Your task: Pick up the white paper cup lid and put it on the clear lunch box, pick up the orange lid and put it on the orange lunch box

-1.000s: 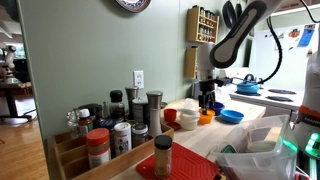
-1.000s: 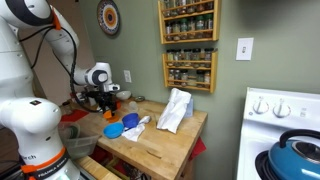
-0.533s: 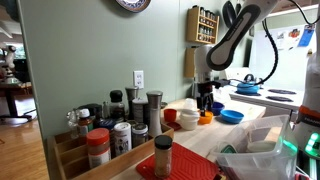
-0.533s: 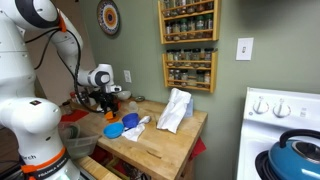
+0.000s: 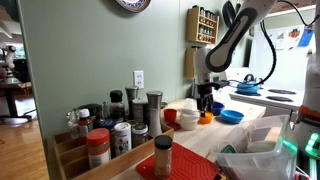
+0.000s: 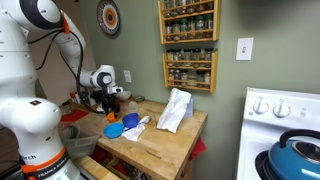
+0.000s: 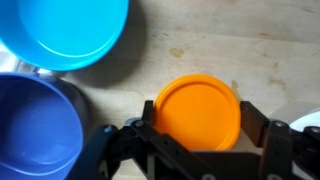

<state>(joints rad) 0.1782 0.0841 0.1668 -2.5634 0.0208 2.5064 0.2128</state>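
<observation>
Straddles the round orange plastic lid (image 7: 197, 113) on the wooden countertop (image 7: 200, 40) with gripper (image 7: 205, 128) fingers spread wide; clamped or merely flanking, cannot tell.

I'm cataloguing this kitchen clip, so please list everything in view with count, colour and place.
orange lid: one, orange, flat on the wooden counter
container: one, light blue, counter beside the lid
bowl: one, dark blue, counter beside the container
bag: one, white, crumpled on the counter
spice racks: two, wooden, wall
decorative plate: one, patterned, wall
outlet: one, white, wall
stove: one, white, beside the counter
kettle: one, blue, on the stove
spice jars: several, mixed, foreground rack
robot arm: one, white, over the counter
pincer: one, black, straddling the orange lid; grip unclear
</observation>
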